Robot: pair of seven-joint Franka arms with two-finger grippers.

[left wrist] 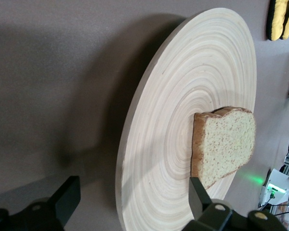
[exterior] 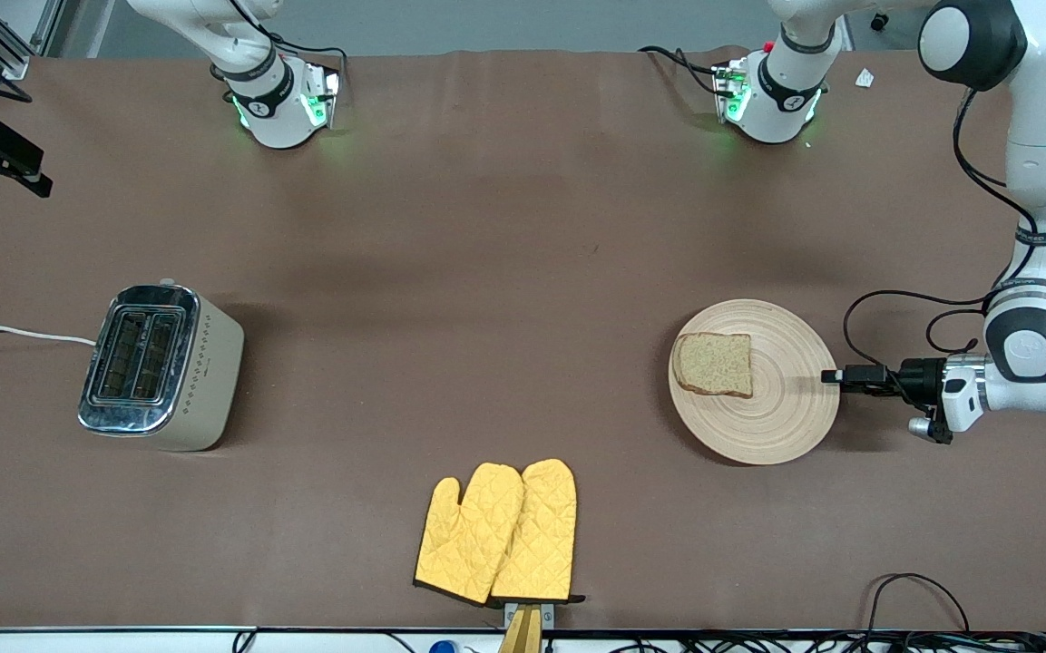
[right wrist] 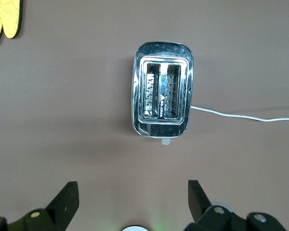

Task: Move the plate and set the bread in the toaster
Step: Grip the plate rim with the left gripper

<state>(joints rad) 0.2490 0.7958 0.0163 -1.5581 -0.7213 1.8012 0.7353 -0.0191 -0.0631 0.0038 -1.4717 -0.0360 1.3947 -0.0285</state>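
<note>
Plate (exterior: 786,426) looks light, stiff wood; left gripper (exterior: 831,375), jaws spread, should pinch its thin rim. Right gripper (right wrist: 133,196), also spread, waits over the toaster (exterior: 160,367).

Bread (left wrist: 226,144) on plate (left wrist: 183,120)

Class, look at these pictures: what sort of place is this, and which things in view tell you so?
Probably a robotics lab set up as a mock kitchen: two robot arms bolted to a brown table, with a toaster, a wooden plate carrying bread, and yellow oven mitts.
</note>
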